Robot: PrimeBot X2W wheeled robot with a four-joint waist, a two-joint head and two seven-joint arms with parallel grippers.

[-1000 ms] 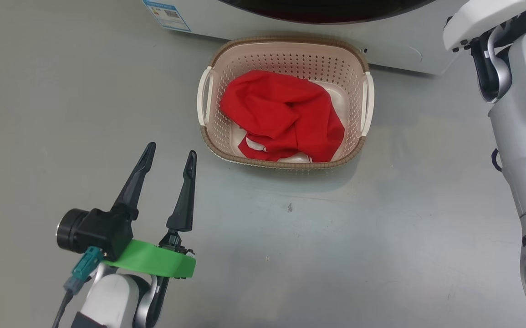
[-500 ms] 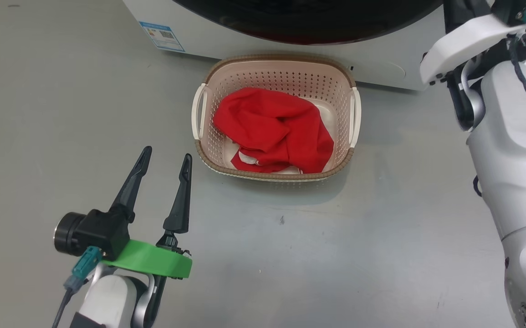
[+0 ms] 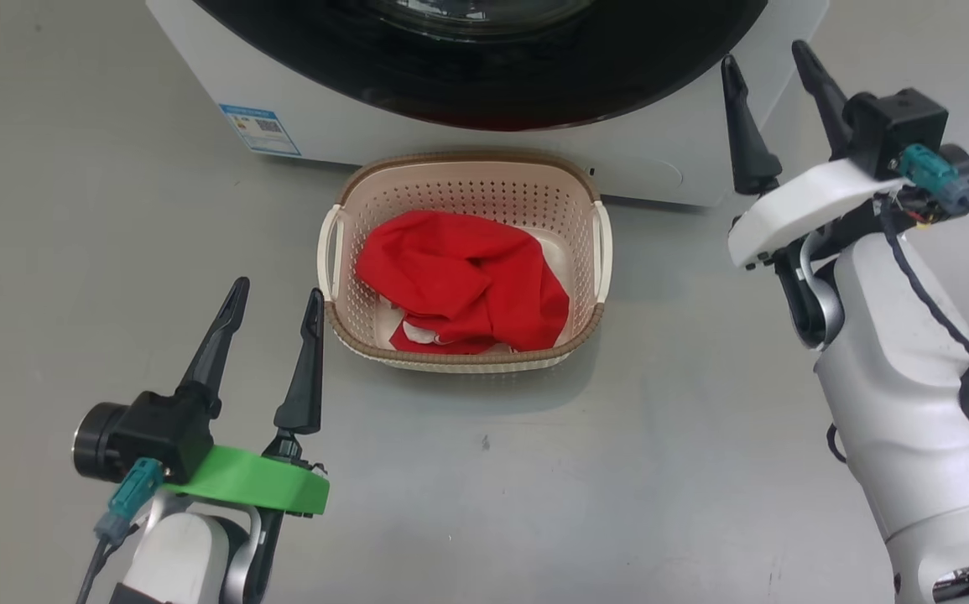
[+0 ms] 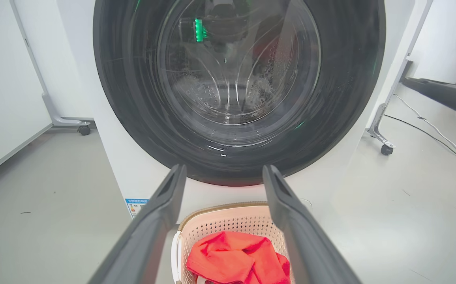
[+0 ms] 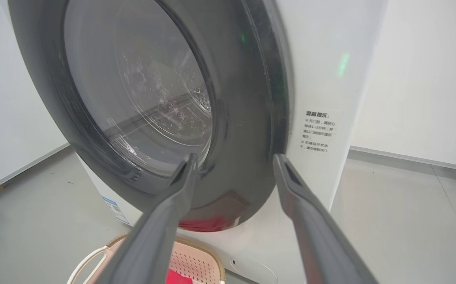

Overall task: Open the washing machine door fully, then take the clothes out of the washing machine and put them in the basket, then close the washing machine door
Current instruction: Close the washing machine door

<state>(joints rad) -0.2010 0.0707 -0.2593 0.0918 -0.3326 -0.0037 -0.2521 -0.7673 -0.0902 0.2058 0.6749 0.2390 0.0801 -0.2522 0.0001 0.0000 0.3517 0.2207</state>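
My left claw hovers low over the floor, just beside the near left corner of the basket. Its fingers are spread and there is nothing between them. My right claw is raised farther off, near the right front edge of the washing machine, and it is also spread and empty.

The basket stands on the floor directly in front of the machine. The clothes are heaped inside it, with a bit of white trim showing at the near side.

Beyond it, the washing machine door lies flat against the white front in both wrist views. Through its glass I see the bare drum and no red fabric inside, only a red reflection low on the black rim.

I judge that opening the door, emptying the drum and closing the door are all done. Whether the latch has actually caught, I cannot tell. At most, one firm press on the rim may be left.
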